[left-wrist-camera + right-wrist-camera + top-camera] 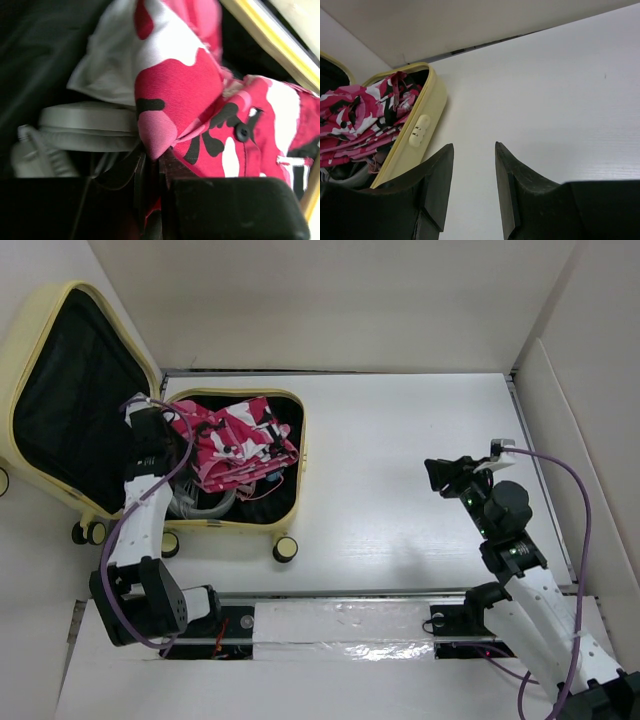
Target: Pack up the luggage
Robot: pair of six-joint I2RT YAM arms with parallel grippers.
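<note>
— Left gripper [154, 167] first, right at the lens: black fingers pressed together on a fold of pink camouflage cloth [180, 85]. You have it pinched.

— And where is that, relative to the suitcase?

— Inside the base half. The suitcase [300, 445] lies at the far left of the table [420, 440], with its lid [70, 390] thrown wide to the left. The cloth is heaped in the base, and white headphones [85, 127] (by the look of them) sit underneath.

— Right gripper?

— Your right gripper [474, 150] hangs over bare table, well apart from the case, jaws spread, nothing between them.

— How will it all handle?

— Cloth: light and limp. It will probably drape and catch on the rim, so tuck it low. Case: hard shell, stiff and smooth, likely slick under your pads. There are wheels [286, 549] at its near edge, so I'd expect it to skate if you shove it sideways. For closing, I'd take the lid by its yellow rim at the free edge. The lining is soft and would only bunch.
</note>
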